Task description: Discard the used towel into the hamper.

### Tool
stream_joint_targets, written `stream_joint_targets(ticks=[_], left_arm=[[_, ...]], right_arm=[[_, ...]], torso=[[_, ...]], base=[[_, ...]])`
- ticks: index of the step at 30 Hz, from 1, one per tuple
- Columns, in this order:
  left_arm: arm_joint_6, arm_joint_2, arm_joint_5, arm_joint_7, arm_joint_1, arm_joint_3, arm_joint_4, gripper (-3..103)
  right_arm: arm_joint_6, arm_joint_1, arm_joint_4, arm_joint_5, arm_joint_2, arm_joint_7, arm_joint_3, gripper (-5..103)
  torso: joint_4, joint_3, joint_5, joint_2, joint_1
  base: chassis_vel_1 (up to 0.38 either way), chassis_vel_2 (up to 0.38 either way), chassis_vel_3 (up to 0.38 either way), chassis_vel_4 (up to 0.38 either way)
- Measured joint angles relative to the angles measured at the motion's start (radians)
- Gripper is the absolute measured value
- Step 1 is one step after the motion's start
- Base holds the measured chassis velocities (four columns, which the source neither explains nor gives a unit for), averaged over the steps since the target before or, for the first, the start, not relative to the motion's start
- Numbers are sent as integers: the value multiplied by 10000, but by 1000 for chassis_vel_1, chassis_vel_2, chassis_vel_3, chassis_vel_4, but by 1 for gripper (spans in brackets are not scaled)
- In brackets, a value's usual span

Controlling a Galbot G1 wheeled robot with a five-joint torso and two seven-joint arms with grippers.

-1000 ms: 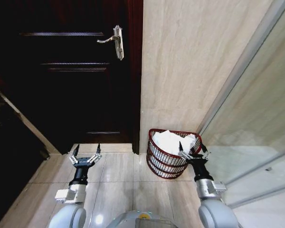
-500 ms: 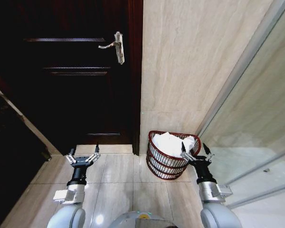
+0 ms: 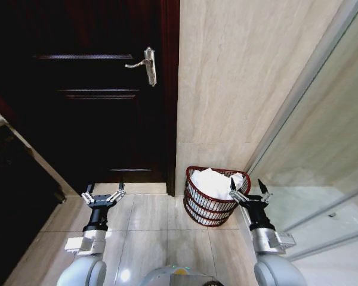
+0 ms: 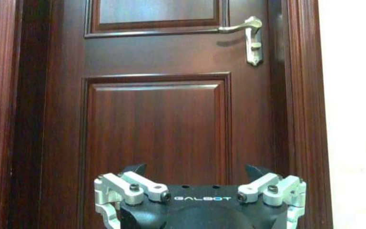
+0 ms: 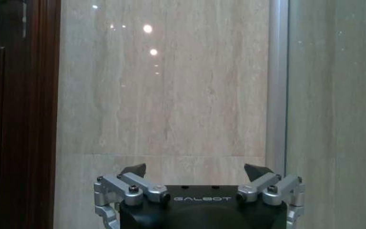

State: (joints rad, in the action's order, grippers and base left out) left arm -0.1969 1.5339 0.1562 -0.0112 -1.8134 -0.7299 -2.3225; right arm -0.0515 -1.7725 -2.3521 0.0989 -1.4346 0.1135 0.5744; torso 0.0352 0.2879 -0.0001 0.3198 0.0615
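The hamper (image 3: 212,202), a round reddish-brown slatted basket, stands on the tiled floor (image 3: 149,229) in the corner where the beige stone wall (image 3: 238,77) meets the glass partition (image 3: 322,149). A crumpled white towel (image 3: 213,182) lies inside it, heaped up to the rim.

The right gripper (image 3: 249,187) hangs just beside the hamper's rim on the partition side, its jaws spread wide and holding nothing. In the right wrist view its gripper (image 5: 196,168) faces the stone wall, with the jaw tips well apart.

The left gripper (image 3: 102,192) is held low over the floor in front of the dark wooden door (image 3: 89,107) (well apart from the hamper), jaws likewise wide and empty. The left wrist view shows that gripper (image 4: 196,168) pointed at the door panels, with the metal lever handle (image 4: 247,33) higher up on the door.
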Motion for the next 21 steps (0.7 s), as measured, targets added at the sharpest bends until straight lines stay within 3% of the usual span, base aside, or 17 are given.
stream_joint_targets(ticks=[9, 21], left_arm=[[-56, 118, 9, -3, 27, 33, 93, 100], [-77, -10, 31, -40, 130, -16, 283, 100]], right_arm=[[-197, -172, 44, -97, 37, 140, -115, 100], [421, 8, -4, -517, 118, 664, -616, 100]], torso=[[0, 239, 0, 374, 134], [0, 593, 0, 895, 305]], base=[[0, 0, 0, 0], [0, 0, 0, 0]])
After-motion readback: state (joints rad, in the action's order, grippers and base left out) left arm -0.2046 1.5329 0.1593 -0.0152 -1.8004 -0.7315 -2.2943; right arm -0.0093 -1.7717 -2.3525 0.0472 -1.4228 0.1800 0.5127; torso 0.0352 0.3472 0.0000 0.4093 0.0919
